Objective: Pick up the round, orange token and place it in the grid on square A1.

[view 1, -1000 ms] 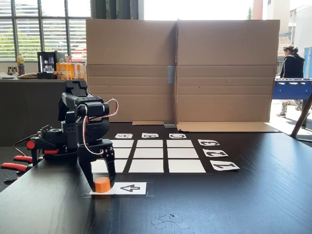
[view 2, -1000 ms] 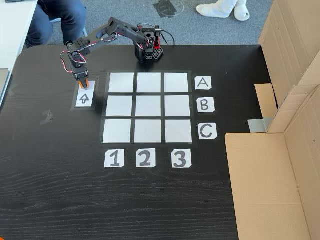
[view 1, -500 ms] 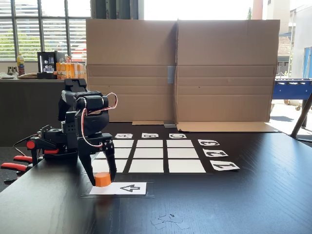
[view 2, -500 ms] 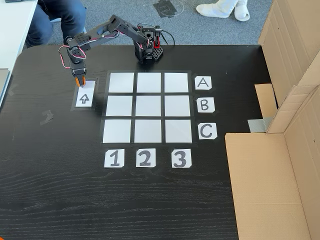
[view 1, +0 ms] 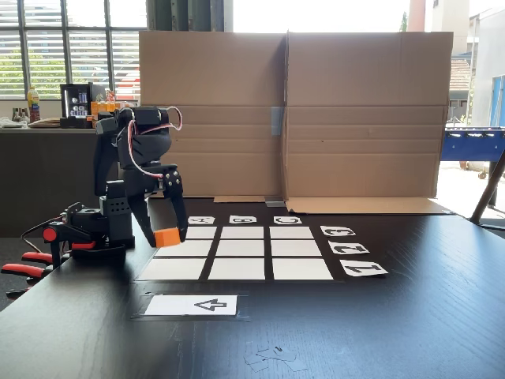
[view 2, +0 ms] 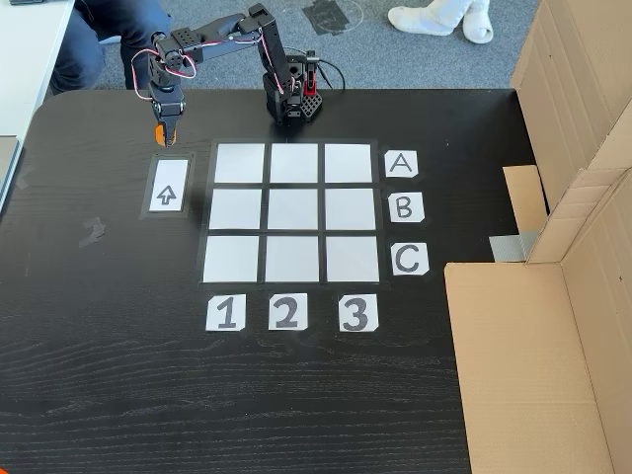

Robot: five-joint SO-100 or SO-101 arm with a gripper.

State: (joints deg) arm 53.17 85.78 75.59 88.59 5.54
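Note:
My gripper is shut on the orange token and holds it in the air, well above the table, left of the grid. From above, the gripper and the token hang over bare black table just beyond the arrow card, left of the grid. Square A1 is the corner square nearest the arm's base; in the low fixed view square A1 is the near left one, and it lies bare.
The arrow card lies bare near the table's front edge. The arm's base stands behind row A. A cardboard wall closes the far side. Red clamps sit at the left. A seated person's legs are past the table.
The gripper has lifted the token off the arrow card and carried it up and back toward the arm's base. The arrow card is now uncovered.

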